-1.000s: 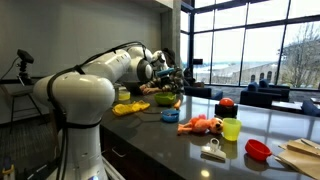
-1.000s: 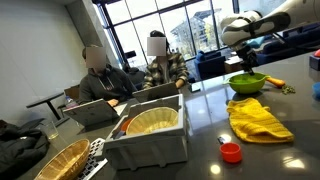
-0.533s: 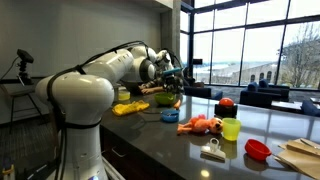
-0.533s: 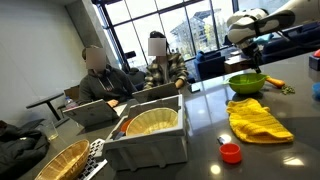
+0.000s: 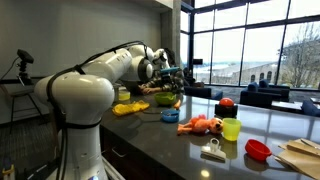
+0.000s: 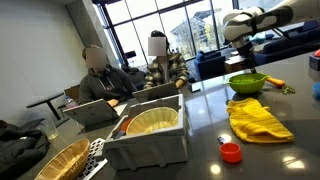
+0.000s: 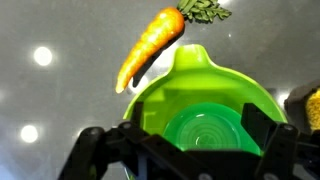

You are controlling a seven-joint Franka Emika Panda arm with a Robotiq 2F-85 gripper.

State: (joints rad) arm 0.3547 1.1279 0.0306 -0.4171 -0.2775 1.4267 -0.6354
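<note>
My gripper is open and hangs right above a lime-green bowl, one dark finger at each side of the wrist view and nothing between them. The bowl holds a darker green round dish. An orange carrot with a green top lies on the dark counter just beyond the bowl's rim. In both exterior views the gripper hovers a little above the bowl, not touching it.
A yellow cloth lies beside the bowl, a small red cap nearer. A grey bin holding a wicker dish stands on the counter. A teal bowl, orange toy, yellow-green cup and red bowl lie further along. Two people sit behind.
The wrist has shifted slightly above the green bowl. The jaws have stayed open and nothing on the counter has moved.
</note>
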